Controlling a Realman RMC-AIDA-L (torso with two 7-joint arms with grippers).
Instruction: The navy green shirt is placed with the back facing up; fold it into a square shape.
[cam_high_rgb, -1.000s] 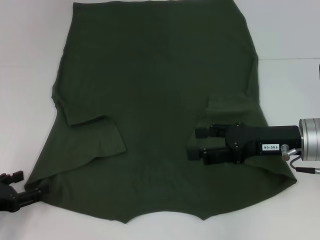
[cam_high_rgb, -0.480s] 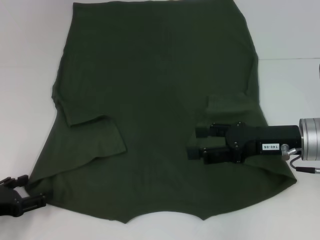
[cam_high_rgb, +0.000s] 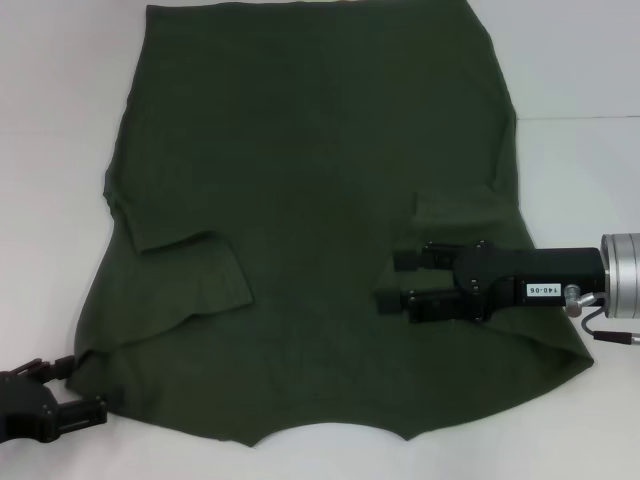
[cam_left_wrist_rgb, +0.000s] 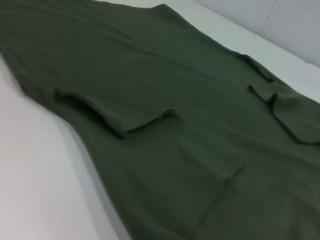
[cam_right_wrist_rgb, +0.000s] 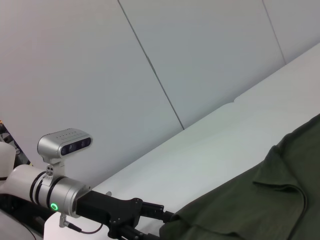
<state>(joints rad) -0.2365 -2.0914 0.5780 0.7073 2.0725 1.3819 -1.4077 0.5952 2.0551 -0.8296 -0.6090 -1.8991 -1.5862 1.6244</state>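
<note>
The navy green shirt (cam_high_rgb: 310, 200) lies spread on the white table (cam_high_rgb: 50, 150), plain side up, with both sleeves folded inward. The left wrist view shows the shirt (cam_left_wrist_rgb: 175, 130) close up, with both folded sleeves. My right gripper (cam_high_rgb: 388, 280) hovers over the shirt's right side by the folded right sleeve, open, with nothing between its fingers. My left gripper (cam_high_rgb: 84, 387) is at the near left corner of the shirt, open, its fingers flanking the cloth edge. The right wrist view shows the shirt's edge (cam_right_wrist_rgb: 260, 200) with the left arm (cam_right_wrist_rgb: 65, 192) reaching toward it.
White table surface surrounds the shirt on the left, right and near sides. A pale wall (cam_right_wrist_rgb: 150, 60) rises behind the table in the right wrist view. A table seam (cam_high_rgb: 580, 118) runs along the right.
My left gripper has slid rightward along the near edge, closer to the shirt's near left corner, and that corner has shifted slightly inward. The right gripper has barely moved.
</note>
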